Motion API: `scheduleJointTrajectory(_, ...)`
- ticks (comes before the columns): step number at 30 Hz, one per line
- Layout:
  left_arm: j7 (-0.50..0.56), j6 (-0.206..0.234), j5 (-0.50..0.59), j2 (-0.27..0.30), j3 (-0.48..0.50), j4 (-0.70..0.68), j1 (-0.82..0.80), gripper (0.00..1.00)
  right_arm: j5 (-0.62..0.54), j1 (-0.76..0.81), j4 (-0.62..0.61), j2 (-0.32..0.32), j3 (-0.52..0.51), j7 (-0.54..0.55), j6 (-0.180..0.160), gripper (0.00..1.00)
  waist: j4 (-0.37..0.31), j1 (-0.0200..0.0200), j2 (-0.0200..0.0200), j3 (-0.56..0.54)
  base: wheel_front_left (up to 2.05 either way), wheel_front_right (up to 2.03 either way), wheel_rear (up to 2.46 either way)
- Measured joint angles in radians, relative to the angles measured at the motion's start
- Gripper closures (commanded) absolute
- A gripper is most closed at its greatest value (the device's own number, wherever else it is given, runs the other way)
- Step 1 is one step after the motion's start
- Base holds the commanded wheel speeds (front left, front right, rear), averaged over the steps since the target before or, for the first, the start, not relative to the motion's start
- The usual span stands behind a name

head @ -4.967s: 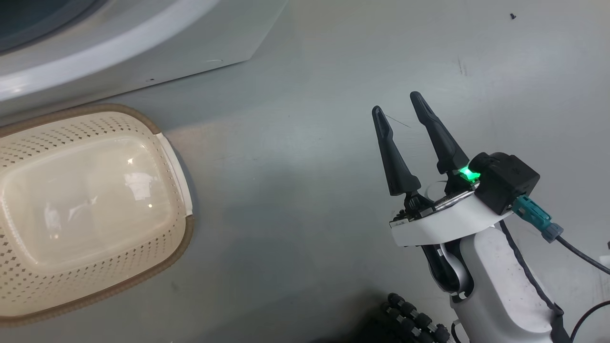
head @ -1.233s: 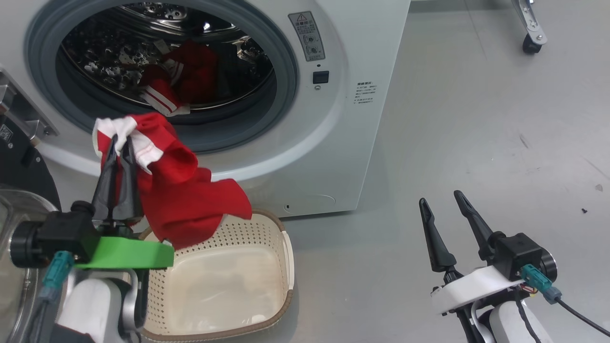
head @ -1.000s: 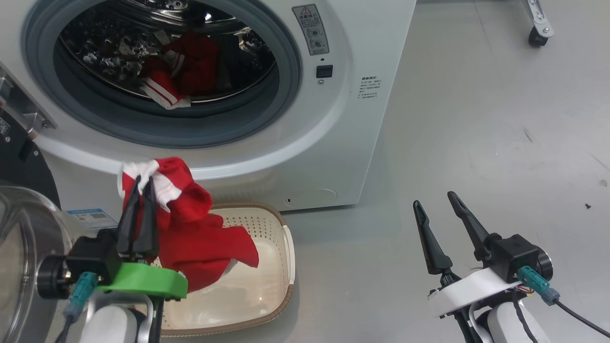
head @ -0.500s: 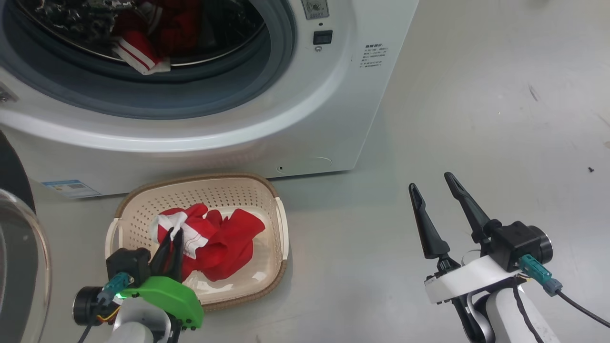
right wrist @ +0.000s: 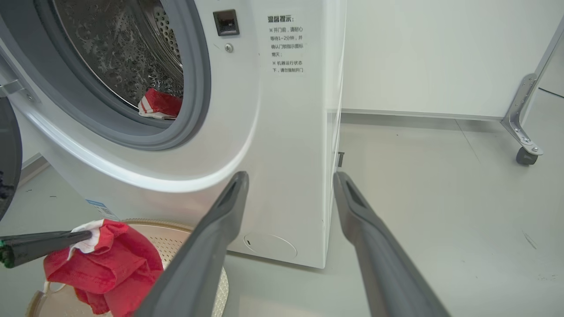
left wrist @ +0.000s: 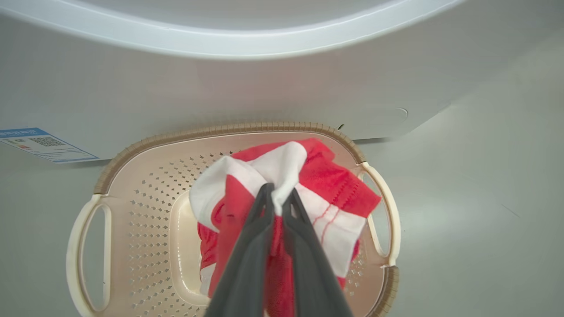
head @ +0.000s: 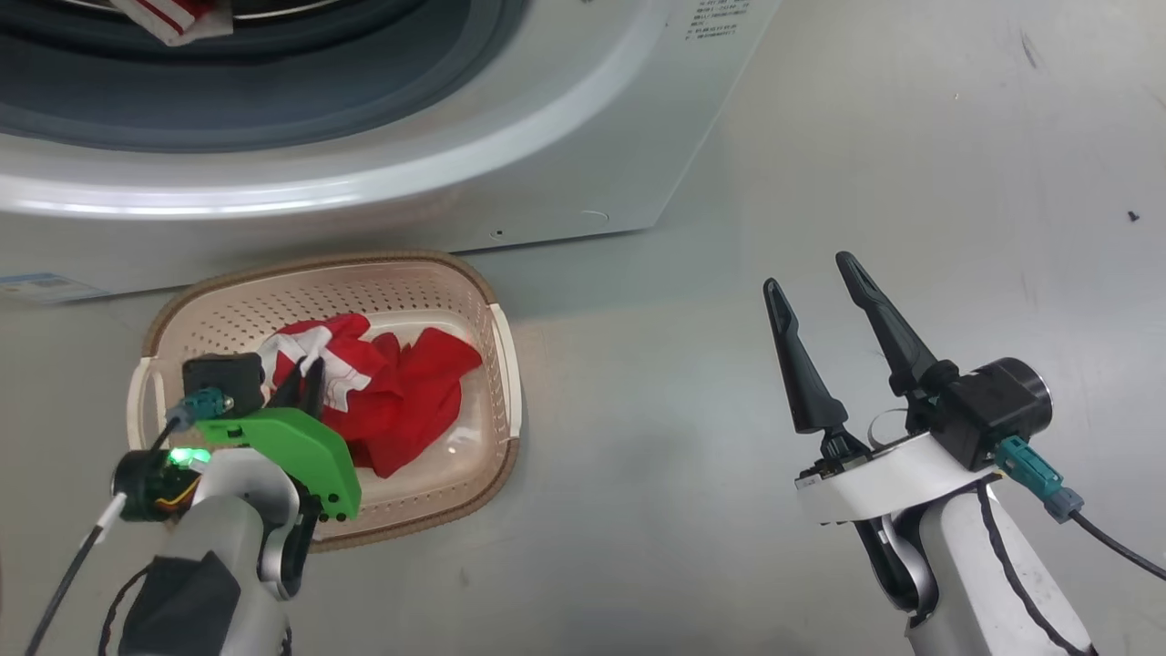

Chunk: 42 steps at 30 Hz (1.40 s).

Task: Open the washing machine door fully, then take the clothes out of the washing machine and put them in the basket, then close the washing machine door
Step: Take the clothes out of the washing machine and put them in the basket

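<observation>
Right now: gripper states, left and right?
Left gripper: shut on the red garment, over the basket.
Right gripper: open, holding nothing.

- A smooth grey floor [head: 638, 410] spreads wide, faintly shiny.
- A small dark speck [head: 1132, 216] lies on the floor, and a short dark scuff [head: 1029, 50] marks it well apart from the speck.
- A white wall [right wrist: 418, 53] rises from the floor's far edge.
- A slanted metal leg [right wrist: 522, 114] stands on the floor on a small black wheel [right wrist: 524, 156], near the wall.

Jaws of left gripper [left wrist: 277, 196] pinching red-and-white clothes [left wrist: 335, 185] (white fold), over cream basket [left wrist: 246, 128], washing machine [left wrist: 220, 88] behind
</observation>
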Motion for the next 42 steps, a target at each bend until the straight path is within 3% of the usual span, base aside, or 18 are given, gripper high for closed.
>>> scheduleJointTrajectory(13, 0.054, -0.016, -0.048, 0.007, 0.041, 0.184, -0.141, 1.00, 0.022, -0.085, -0.017, -0.001, 0.007, 0.000, -0.010, 0.00, -0.048, 0.0000, 0.0000, 0.162, 0.00, 0.00, 0.00)
scheduleJointTrajectory(21, 0.052, -0.026, -0.057, 0.004, 0.045, 0.267, -0.187, 1.00, 0.032, -0.113, -0.011, -0.001, 0.013, 0.000, -0.013, 0.00, -0.058, 0.0001, 0.0000, 0.202, 0.00, 0.00, 0.00)
scheduleJointTrajectory(22, 0.043, -0.030, -0.057, 0.003, 0.046, 0.273, -0.194, 0.88, 0.032, -0.115, -0.010, -0.001, 0.015, 0.000, -0.017, 0.00, -0.058, 0.0001, 0.0000, 0.202, 0.00, 0.00, 0.00)
scheduleJointTrajectory(23, 0.034, -0.036, -0.057, 0.003, 0.047, 0.281, -0.200, 0.69, 0.032, -0.117, -0.006, -0.001, 0.016, 0.000, -0.018, 0.00, -0.058, 0.0001, -0.0001, 0.201, 0.00, 0.00, 0.00)
scheduleJointTrajectory(24, 0.031, -0.042, -0.057, 0.003, 0.047, 0.291, -0.205, 0.64, 0.032, -0.118, -0.002, -0.001, 0.017, 0.000, -0.018, 0.00, -0.058, 0.0001, 0.0000, 0.198, 0.00, 0.00, 0.00)
scheduleJointTrajectory(25, 0.025, -0.043, -0.057, 0.003, 0.046, 0.300, -0.207, 0.15, 0.032, -0.119, 0.001, -0.001, 0.017, 0.000, -0.018, 0.00, -0.058, 0.0001, 0.0000, 0.196, 0.00, 0.00, 0.00)
scheduleJointTrajectory(26, 0.021, -0.043, -0.057, 0.003, 0.046, 0.309, -0.209, 0.00, 0.032, -0.119, 0.003, -0.001, 0.016, 0.000, -0.019, 0.00, -0.058, 0.0001, 0.0000, 0.193, 0.00, 0.00, 0.00)
scheduleJointTrajectory(42, -0.179, -0.060, -0.013, -0.001, 0.017, 0.367, -0.208, 0.00, 0.040, -0.120, 0.053, -0.001, 0.015, 0.000, -0.021, 0.00, -0.046, 0.0001, -0.0001, 0.108, 0.00, 0.00, 0.00)
